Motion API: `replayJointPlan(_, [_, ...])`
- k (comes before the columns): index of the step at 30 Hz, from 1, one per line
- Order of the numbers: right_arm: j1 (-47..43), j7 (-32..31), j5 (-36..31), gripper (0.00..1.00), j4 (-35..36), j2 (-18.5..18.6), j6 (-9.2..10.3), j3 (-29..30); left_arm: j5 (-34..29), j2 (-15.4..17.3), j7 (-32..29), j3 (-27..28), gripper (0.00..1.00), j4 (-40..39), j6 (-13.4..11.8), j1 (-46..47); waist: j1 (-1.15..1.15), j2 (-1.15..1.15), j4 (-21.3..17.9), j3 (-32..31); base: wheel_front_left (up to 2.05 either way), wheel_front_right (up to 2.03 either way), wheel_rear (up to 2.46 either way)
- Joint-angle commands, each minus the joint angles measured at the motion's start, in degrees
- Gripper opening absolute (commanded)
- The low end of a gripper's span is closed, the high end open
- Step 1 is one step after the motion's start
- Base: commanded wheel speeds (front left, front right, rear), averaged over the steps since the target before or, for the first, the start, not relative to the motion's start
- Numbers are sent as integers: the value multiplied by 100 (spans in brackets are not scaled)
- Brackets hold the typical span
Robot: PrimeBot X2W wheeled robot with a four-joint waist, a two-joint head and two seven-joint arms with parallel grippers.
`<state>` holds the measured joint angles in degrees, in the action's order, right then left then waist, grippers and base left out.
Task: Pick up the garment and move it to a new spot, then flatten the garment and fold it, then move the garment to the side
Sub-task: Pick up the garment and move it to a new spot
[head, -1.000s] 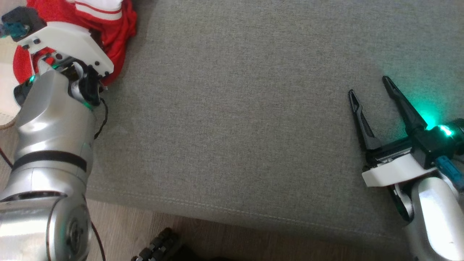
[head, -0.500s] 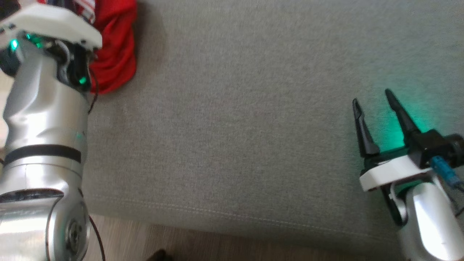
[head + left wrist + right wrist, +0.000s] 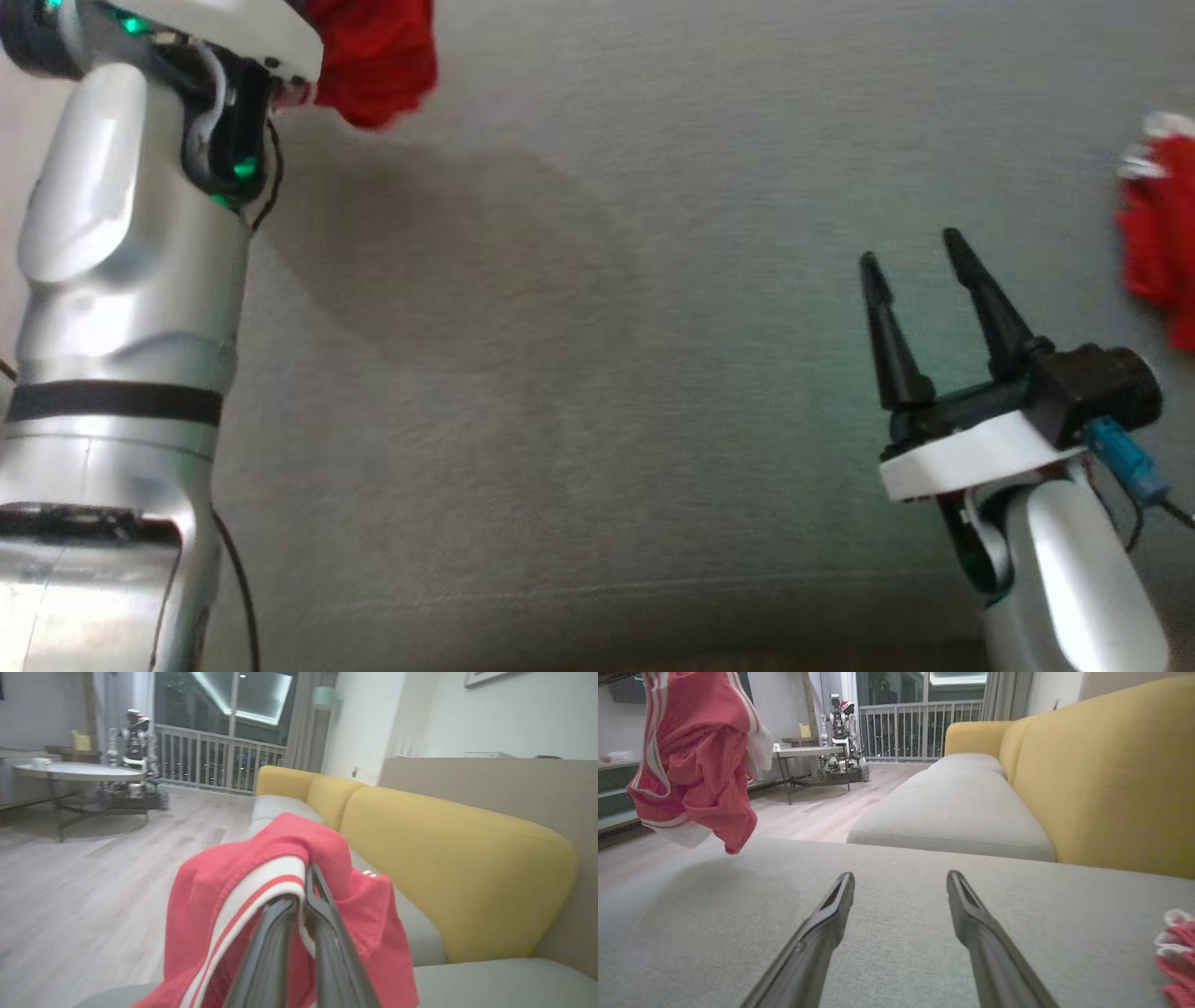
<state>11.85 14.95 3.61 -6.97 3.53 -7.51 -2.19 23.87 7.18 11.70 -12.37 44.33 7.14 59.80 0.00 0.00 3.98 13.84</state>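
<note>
One tool, our left tool (image 3: 301, 896), is clenched on the red garment with white stripes (image 3: 261, 858), hanging bunched above the grey fabric sofa seat (image 3: 597, 373) at upper left of the head view. Our released right tool (image 3: 907, 254) stands lower right, well apart.

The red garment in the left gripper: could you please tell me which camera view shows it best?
The right wrist view: the red garment hangs almost whole, clear above the grey cushion. The left wrist view shows its striped edge pinched in the shut left gripper. The head view catches a blurred red corner.
</note>
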Motion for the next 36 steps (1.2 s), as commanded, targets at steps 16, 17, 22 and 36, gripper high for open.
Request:
replayJointPlan(16, [-434, 5, 311, 100, 721, -65, 2, -322, 31, 159, -415, -1334, 0, -1347, 35, -1053, 0, 0, -1990, -305, 0, 0, 0])
replayJointPlan(17, [-449, 5, 330, 100, 697, -65, 2, -322, 19, 128, -410, -1439, 0, -1322, 35, -1214, 0, 0, -2001, -289, 0, 0, 0])
replayJointPlan(22, [-494, 5, 351, 100, 513, -65, 2, -401, 3, -87, -251, -1809, 0, -983, 4, -2012, 0, 0, -1949, -262, 0, 0, 0])
replayJointPlan(36, [-700, 5, 499, 100, 25, -65, 2, -478, 580, -412, 322, -1646, 100, -1574, -426, -3449, 0, 0, -1260, -797, 0, 0, 0])
